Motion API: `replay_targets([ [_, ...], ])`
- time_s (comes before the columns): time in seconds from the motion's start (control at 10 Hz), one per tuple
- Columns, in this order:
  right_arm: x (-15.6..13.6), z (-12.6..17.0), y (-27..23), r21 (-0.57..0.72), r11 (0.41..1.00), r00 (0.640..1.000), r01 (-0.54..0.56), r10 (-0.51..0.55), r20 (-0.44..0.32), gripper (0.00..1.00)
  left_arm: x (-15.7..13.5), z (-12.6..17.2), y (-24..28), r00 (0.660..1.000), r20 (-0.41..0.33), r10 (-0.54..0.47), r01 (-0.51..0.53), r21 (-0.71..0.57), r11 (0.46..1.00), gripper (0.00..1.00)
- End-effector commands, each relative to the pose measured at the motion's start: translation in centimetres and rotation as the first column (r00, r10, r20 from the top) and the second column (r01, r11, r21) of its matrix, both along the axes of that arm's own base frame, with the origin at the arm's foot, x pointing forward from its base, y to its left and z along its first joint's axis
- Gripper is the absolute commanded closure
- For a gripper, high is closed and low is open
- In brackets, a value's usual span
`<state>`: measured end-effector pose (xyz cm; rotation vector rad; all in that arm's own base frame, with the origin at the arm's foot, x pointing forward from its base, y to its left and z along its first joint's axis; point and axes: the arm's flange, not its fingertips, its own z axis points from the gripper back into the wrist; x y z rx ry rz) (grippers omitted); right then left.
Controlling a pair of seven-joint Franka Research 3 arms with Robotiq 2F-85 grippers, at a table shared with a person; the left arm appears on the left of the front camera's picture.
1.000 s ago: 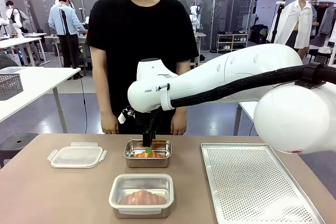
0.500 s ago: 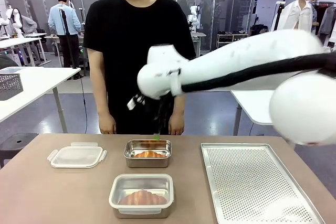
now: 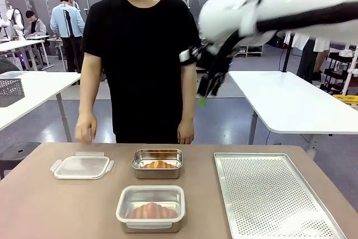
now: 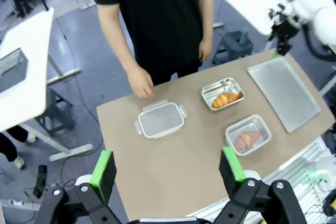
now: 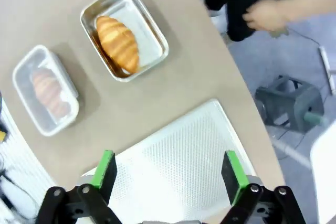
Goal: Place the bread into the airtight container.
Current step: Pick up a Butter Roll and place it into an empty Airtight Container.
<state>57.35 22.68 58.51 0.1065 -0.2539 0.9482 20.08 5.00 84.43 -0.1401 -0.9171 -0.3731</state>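
Observation:
A croissant, the bread (image 3: 159, 164), lies in an open steel container (image 3: 158, 155) at the table's far middle. Nearer me, a second container (image 3: 151, 208) with a pale rim holds another croissant (image 3: 151, 211) and looks covered by a clear lid. A loose clear lid (image 3: 82, 167) lies at the left. My right gripper (image 3: 206, 94) hangs high above the table, right of the open container, open and empty. From the right wrist view the right gripper (image 5: 168, 170) looks down on the metal tray. My left gripper (image 4: 167, 166) is open and empty, high over the near edge.
A perforated metal tray (image 3: 274, 194) fills the right side of the table. The person stands at the far edge, one hand (image 3: 85, 129) just above the loose lid (image 4: 160, 120), the other hand (image 3: 186, 131) hanging behind the open container.
My right arm has risen from the open container and swung up to the right, leaving the croissant inside. The person's hand has moved out toward the loose lid.

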Motion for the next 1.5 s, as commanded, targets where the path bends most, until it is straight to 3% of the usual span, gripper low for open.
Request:
replay_targets([
  [0.0, -6.0, 2.8, -5.2, 0.057, 0.980, 0.979, 0.193, -0.196, 0.057, 0.00, -0.1, 0.1, 0.0, 1.000, 0.001, -0.005, 0.005, 0.001, 1.000, 0.00],
  [0.4, -14.0, 11.3, -15.1, 0.183, 0.898, 0.902, 0.400, -0.421, 0.096, 0.00, -0.1, 0.1, 0.0, 1.000, 0.001, -0.005, 0.005, 0.001, 1.000, 0.00],
  [0.5, -16.5, 13.1, -16.6, 0.188, 0.893, 0.899, 0.409, -0.430, 0.087, 0.00, -0.1, 0.1, 0.0, 1.000, 0.001, -0.005, 0.005, 0.001, 1.000, 0.00],
  [0.7, -21.3, 16.0, -19.5, 0.237, 0.853, 0.858, 0.465, -0.500, 0.117, 0.00, -0.1, 0.1, 0.0, 1.000, 0.001, -0.005, 0.005, 0.001, 1.000, 0.00],
  [1.1, -28.2, 19.4, -22.0, 0.329, 0.780, 0.784, 0.533, -0.601, 0.155, 0.00, -0.1, 0.1, 0.0, 1.000, 0.001, -0.005, 0.005, 0.001, 1.000, 0.00],
  [1.4, -30.0, 20.3, -23.2, 0.381, 0.752, 0.774, 0.538, -0.620, 0.130, 0.00, -0.1, 0.1, 0.0, 1.000, 0.001, -0.005, 0.005, 0.001, 1.000, 0.00],
])
